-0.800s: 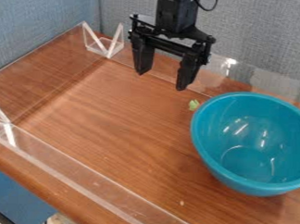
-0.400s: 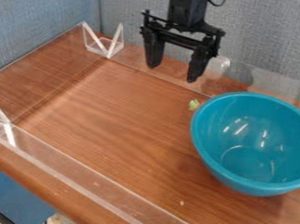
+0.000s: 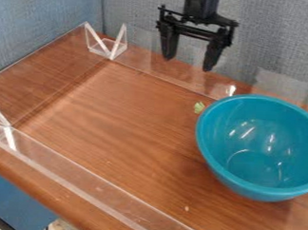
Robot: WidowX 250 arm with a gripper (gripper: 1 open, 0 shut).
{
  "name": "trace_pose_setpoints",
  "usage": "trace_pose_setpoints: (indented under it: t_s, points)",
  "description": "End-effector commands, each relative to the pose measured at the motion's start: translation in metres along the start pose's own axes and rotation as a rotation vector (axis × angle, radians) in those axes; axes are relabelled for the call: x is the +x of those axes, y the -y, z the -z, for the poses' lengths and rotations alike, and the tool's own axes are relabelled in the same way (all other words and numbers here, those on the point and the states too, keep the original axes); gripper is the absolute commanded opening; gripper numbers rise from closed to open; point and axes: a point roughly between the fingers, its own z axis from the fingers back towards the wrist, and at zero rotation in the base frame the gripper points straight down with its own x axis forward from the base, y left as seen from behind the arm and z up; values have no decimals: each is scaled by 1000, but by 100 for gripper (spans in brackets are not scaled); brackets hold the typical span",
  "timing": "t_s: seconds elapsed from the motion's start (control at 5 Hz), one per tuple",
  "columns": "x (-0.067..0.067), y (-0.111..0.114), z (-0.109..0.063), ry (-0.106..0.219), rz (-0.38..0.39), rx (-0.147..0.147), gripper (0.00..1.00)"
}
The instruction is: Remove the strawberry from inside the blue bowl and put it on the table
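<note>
The blue bowl (image 3: 259, 147) sits on the table (image 3: 105, 115) at the right; its inside shows only glossy reflections. A small green bit (image 3: 199, 107) lies on the wood just outside the bowl's far left rim; it looks like the strawberry's leafy cap, and no red shows. My gripper (image 3: 189, 58) hangs open and empty above the table's back edge, well above and behind the bowl.
Low clear acrylic walls (image 3: 65, 176) edge the tabletop, with triangular clear braces at the back left (image 3: 108, 41) and front left (image 3: 4, 131). A blue-grey fabric wall stands behind.
My gripper has risen and moved back and to the right, away from the tabletop, staying open. The bowl and the green bit have not moved.
</note>
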Motion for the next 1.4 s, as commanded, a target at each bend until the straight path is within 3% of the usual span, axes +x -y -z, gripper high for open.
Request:
trace_pose_setpoints:
  t_s: [0.0, 0.8, 1.2]
  points:
    - [26, -13, -25, 73, -43, -8, 100]
    - [49, -24, -24, 78, -79, -13, 100]
    - [58, -20, -24, 83, -52, -12, 100]
